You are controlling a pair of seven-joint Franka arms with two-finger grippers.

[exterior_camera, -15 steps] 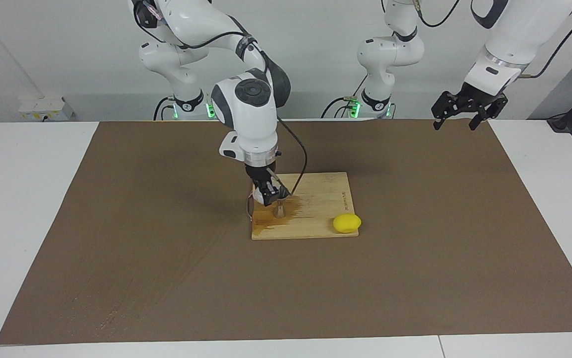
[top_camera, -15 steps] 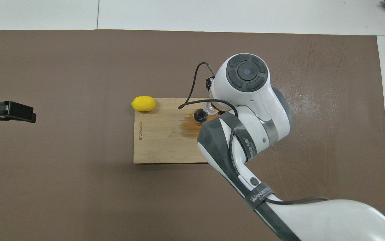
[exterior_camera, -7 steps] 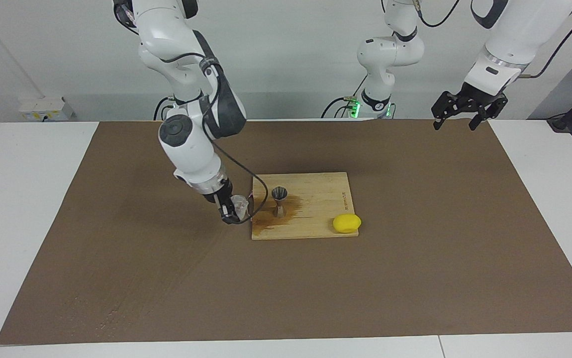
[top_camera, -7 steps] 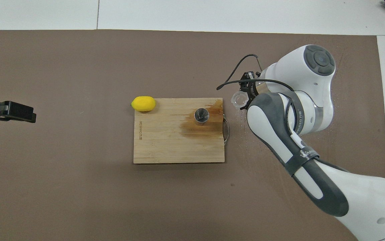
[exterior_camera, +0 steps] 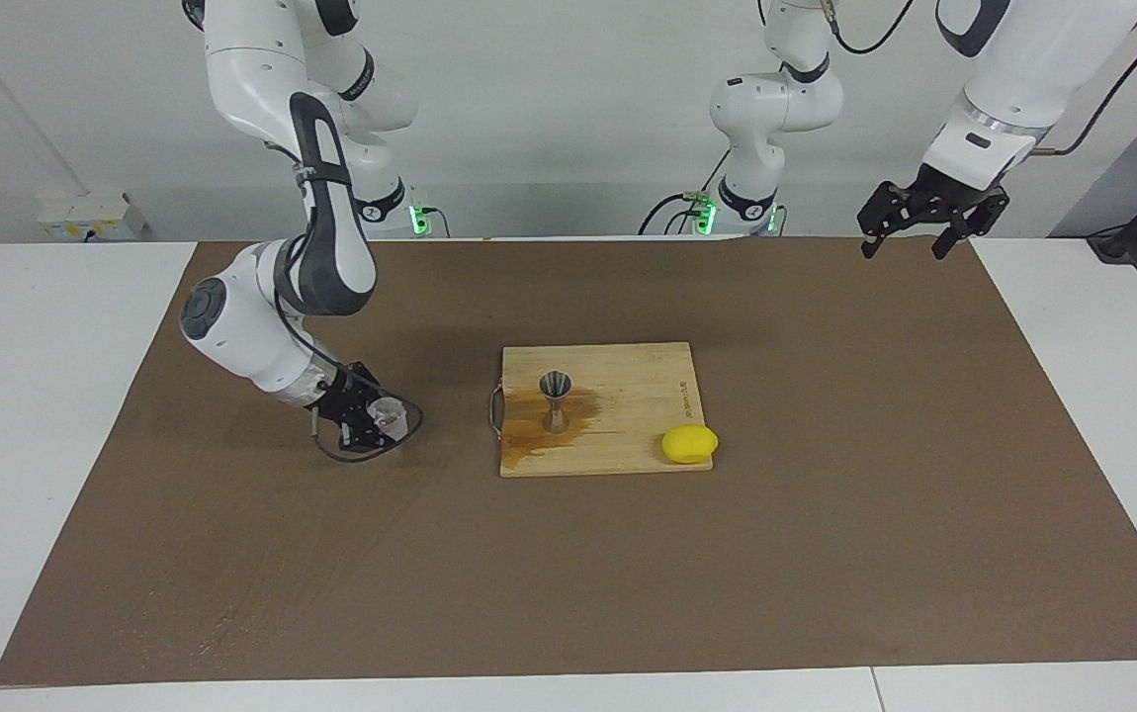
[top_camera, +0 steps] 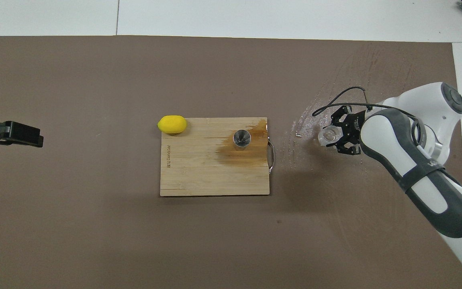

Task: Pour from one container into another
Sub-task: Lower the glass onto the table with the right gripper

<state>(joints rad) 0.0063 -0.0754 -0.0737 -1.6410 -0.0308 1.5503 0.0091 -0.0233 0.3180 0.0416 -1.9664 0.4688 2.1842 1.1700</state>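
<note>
While my right arm bends low over the brown mat (exterior_camera: 232, 554) at its own end of the bench (exterior_camera: 35, 396), my right end effector (exterior_camera: 371, 420) is clamped on the small clear glass cup (exterior_camera: 389, 416), which sits tilted between the fingers just above the mat, well apart from the cutting board. From overhead the cup (top_camera: 329, 135) shows its round mouth, with my right end effector (top_camera: 341, 135) around it and a black cable (top_camera: 343, 94) looping past. Wet streaks (top_camera: 307, 116) glisten on the mat between the cup and the board.

Next along comes the bamboo cutting board (exterior_camera: 638, 386), lying flat on the middle of the mat with a metal handle (exterior_camera: 494, 407) on the edge facing my right arm. On it stands the grey metal jigger (exterior_camera: 555, 400), upright, hourglass-shaped, near the handle end of the board; overhead, its open upper cone (top_camera: 242, 138) faces up. A brown wet stain (exterior_camera: 529, 435) spreads on the wood around its foot and runs to the handle edge.

Touching the board's corner toward my left arm's end, farther from me than the jigger, lies a yellow lemon (exterior_camera: 690, 444).

Last, my left arm waits, its left end effector (exterior_camera: 929, 222) raised above the mat's edge at that end, fingers spread apart and empty.
</note>
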